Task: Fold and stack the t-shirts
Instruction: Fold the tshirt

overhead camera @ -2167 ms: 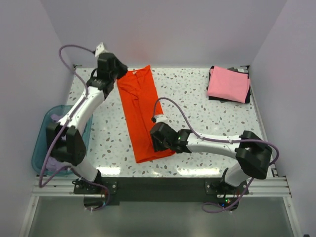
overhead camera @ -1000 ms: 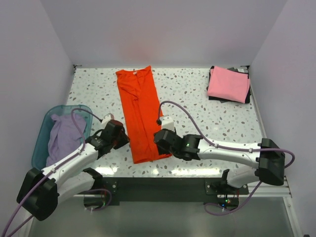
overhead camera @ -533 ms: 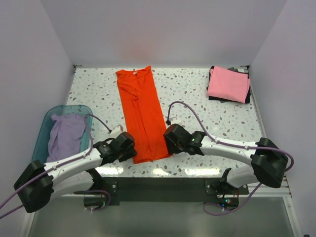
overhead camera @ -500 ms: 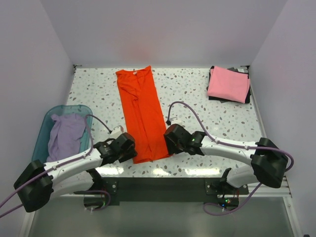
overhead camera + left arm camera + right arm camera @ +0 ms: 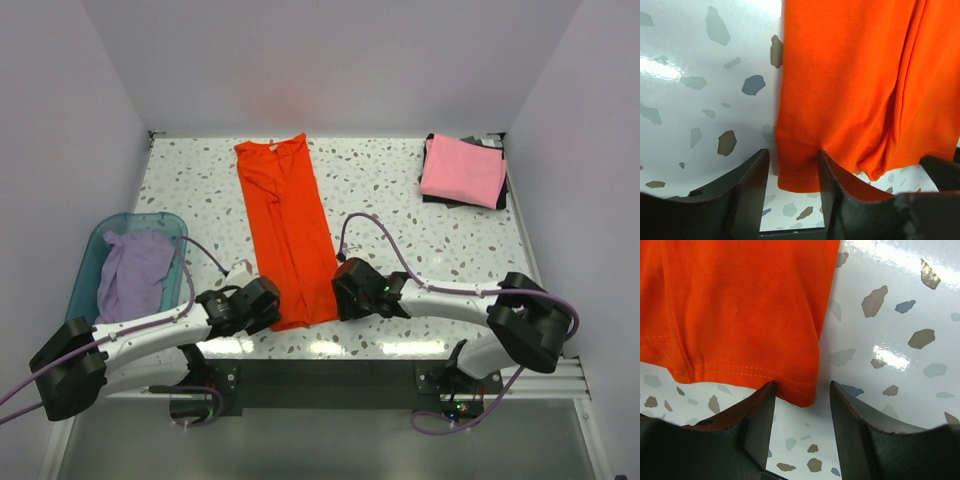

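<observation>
While left gripper and right gripper gape astride its hem, one orange-red t-shirt lies long and flat; one pink t-shirt, one lavender t-shirt.

Speckled table: orange-red t-shirt flat, lengthwise, left of centre; folded pink t-shirt atop dark item, far right corner.

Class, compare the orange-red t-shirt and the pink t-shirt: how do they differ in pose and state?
The orange-red cloth t-shirt lies stretched out as a long narrow strip mid-table; the pink cloth t-shirt is a compact folded rectangle in the far right corner. The orange-red one lies directly on the speckled table; the pink one rests on a dark item. Both are plain, single-coloured cloth.
</observation>
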Robot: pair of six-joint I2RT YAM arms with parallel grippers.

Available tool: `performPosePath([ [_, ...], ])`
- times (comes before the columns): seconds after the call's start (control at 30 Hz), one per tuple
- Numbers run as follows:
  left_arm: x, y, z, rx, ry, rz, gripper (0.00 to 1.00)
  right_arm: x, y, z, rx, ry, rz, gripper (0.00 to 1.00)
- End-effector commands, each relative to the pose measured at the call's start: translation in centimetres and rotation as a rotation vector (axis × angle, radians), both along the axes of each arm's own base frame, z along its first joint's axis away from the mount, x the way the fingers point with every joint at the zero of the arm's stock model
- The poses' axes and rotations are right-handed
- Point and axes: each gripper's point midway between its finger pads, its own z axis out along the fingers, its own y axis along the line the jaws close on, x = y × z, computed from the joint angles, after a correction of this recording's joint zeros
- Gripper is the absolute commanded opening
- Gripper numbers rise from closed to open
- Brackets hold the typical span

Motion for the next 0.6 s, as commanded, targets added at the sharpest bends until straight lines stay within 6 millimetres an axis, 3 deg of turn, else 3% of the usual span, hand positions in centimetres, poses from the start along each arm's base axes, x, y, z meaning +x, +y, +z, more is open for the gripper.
performPosePath([
  [0.0, -2.1, 1.9, -2.4, 0.081, 0.082, 0.020, 0.47, -0.2, 0.8, -0.3, 0.067, 0.012, -0.027, 0.50],
  [0.17, -2.7, 2.3, -2.8, 0.100, 0.102, 0.016, 0.39, -0.8, 0.2, -1.4, 0.067, 0.031, -0.034, 0.45],
  [0.3, -3.0, 2.5, -3.3, 0.101, 0.113, 0.020, 0.26, -0.9, 0.9, -1.5, 0.089, 0.043, -0.025, 0.38],
  [0.4, -2.7, 2.2, -3.1, 0.091, 0.098, 0.011, 0.13, -0.8, 1.3, -1.4, 0.096, 0.045, -0.010, 0.28],
  [0.5, -2.6, 1.8, -2.8, 0.075, 0.082, -0.018, 0.00, -0.7, 1.2, -1.2, 0.083, 0.038, 0.000, 0.11],
  [0.57, -2.8, 1.6, -2.7, 0.063, 0.091, -0.028, 0.00, -0.9, 0.7, -1.3, 0.070, 0.036, 0.000, 0.00],
])
